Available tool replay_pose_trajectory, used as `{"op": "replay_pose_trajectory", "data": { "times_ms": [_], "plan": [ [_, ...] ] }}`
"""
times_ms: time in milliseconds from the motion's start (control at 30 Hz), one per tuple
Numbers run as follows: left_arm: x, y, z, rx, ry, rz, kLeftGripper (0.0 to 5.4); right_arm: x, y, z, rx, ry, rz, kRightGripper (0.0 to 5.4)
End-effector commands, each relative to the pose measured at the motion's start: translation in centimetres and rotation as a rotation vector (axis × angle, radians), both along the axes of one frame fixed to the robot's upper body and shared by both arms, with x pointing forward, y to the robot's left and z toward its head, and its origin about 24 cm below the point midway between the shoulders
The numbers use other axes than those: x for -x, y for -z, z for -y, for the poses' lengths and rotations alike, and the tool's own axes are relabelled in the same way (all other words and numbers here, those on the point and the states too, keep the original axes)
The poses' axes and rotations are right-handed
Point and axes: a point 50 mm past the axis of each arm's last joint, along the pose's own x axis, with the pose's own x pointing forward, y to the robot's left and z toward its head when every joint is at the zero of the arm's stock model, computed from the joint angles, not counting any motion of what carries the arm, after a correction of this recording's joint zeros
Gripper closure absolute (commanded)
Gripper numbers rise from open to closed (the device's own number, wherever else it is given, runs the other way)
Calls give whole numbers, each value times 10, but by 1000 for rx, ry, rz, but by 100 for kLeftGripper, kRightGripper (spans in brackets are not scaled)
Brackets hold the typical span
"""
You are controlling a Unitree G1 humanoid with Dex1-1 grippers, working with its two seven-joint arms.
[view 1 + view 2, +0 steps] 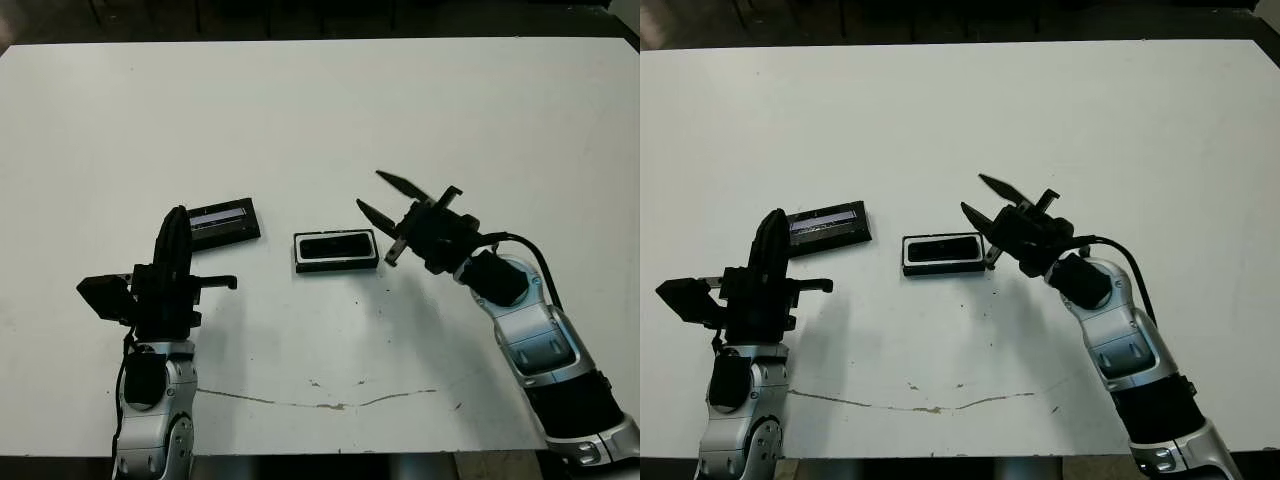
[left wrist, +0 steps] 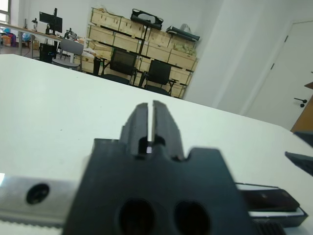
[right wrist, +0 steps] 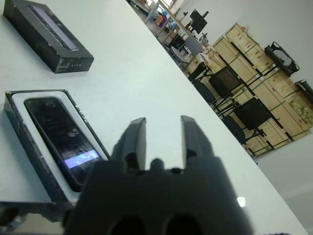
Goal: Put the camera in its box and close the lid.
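The box (image 1: 337,267), a black tray lined in white, lies at the table's middle with the camera (image 1: 336,247) flat inside it. In the right wrist view, the camera (image 3: 61,134) shows a small bluish patch and fills the box (image 3: 29,147). To the box's left the lid (image 1: 224,222) lies apart on the table, silvery stripe facing up. My right gripper (image 1: 368,188) hovers open just right of the box with nothing between its fingers (image 3: 138,138). My left gripper (image 1: 177,222) is shut and empty, its tips near the lid's left end.
A thin dark scratch line (image 1: 330,404) runs along the table near the front edge. Beyond the table, the wrist views show chairs (image 2: 159,74) and stacked wooden crates (image 2: 146,41).
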Motion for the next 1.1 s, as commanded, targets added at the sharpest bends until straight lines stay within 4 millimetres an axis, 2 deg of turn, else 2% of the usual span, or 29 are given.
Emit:
{"op": "replay_pose_trajectory", "data": {
  "times_ms": [33, 133, 167, 433, 800, 1000, 1100],
  "plan": [
    [1, 6, -2, 7, 2, -28, 540, 3, 14, -1, 23, 9, -64, 482],
    [2, 6, -2, 13, 2, -32, 540, 4, 19, -4, 32, -5, -87, 536],
    [2, 6, -2, 14, 3, -32, 540, 5, 20, -5, 40, -8, -90, 539],
    [2, 7, -2, 14, 1, -33, 540, 13, 36, -7, 117, -49, -147, 539],
    [3, 7, -2, 18, 0, -37, 540, 22, 51, 8, 202, -57, -207, 539],
    [3, 7, -3, 11, -5, -34, 540, 23, 53, 17, 189, -18, -198, 539],
    [3, 7, -3, 12, -4, -27, 540, 21, 46, 20, 169, 27, -152, 539]
  ]
}}
